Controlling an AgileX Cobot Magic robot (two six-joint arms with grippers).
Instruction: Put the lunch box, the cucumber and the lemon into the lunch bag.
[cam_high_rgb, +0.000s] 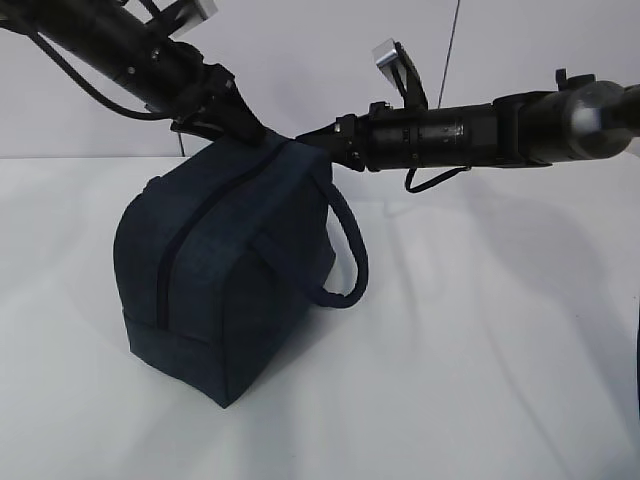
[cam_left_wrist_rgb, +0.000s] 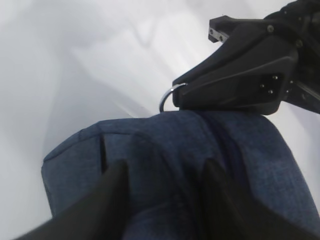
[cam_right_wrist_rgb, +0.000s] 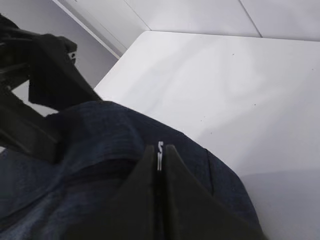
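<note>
Your right hand (cam_right_wrist_rgb: 159, 172) is pinched closed on the silver ring pull (cam_right_wrist_rgb: 160, 148) at the lower middle of the right wrist view; the left wrist view shows the same ring (cam_left_wrist_rgb: 167, 97) poking out from under that hand (cam_left_wrist_rgb: 186, 95) at the upper right. Your left hand (cam_left_wrist_rgb: 162, 192) sits at the bottom of its own view with its two dark fingers (cam_left_wrist_rgb: 112, 192) spread about halfway, a fold of the bag's fabric between them; whether they actually press it you cannot tell.

Under both hands is the lunch bag (cam_high_rgb: 235, 280), dark navy, standing on the white worktop (cam_high_rgb: 480, 350) left of centre in the exterior view, its zipper line (cam_high_rgb: 175, 255) running down the near face and appearing closed along that face. A loop handle (cam_high_rgb: 350, 250) hangs off its right side. Both arms meet at the bag's top far edge, the left from the upper left of the frame, the right from the upper right.

The lunch box, cucumber and lemon are not visible in any view.
</note>
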